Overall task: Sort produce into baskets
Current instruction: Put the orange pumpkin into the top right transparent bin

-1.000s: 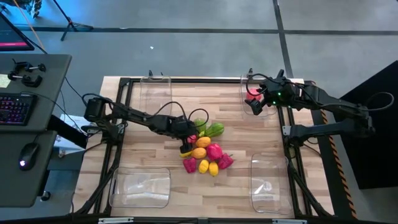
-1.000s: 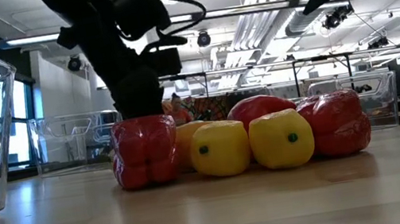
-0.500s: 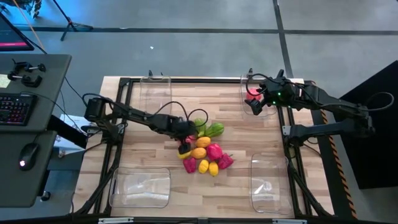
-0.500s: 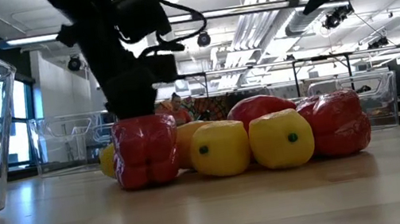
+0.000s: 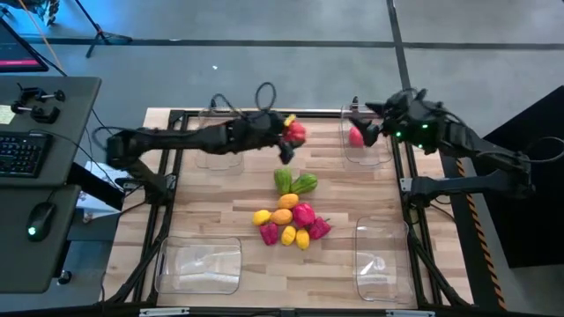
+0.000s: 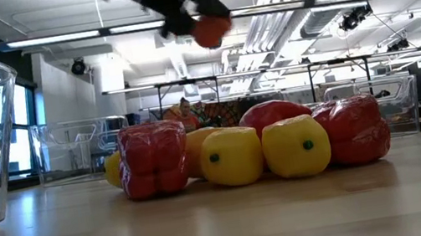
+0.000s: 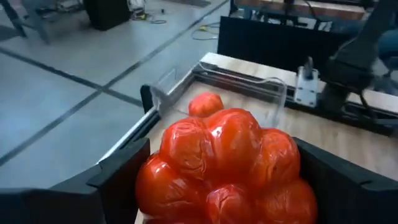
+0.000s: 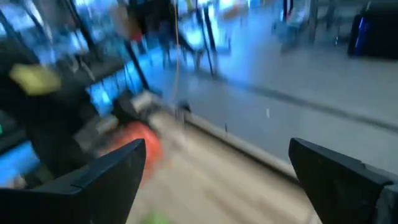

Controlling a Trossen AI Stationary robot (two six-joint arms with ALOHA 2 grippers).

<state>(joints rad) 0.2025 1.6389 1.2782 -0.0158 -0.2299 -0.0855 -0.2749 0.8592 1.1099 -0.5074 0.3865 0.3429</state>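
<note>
My left gripper is shut on a red lumpy produce piece, high above the table between the two far baskets; it also shows in the low view. My right gripper is open and empty over the far right basket, which holds a red piece. The rest of the produce lies in a pile at the table's middle: green, yellow, orange and magenta pieces resting on the wood. My left gripper pinches the red piece by two opposite sides between its two fingers. The fingers come about level from the table's left. The piece is lifted clear of the table and fills the gap between the fingers.
Clear baskets stand at the far left, near left and near right. In the low view, red and yellow pieces line the front of the pile. A black frame rims the table.
My left gripper has risen from the pile with the red piece and swung toward the far edge and the right, toward the far right basket. The piece is now lifted clear. My right gripper has risen a little.
</note>
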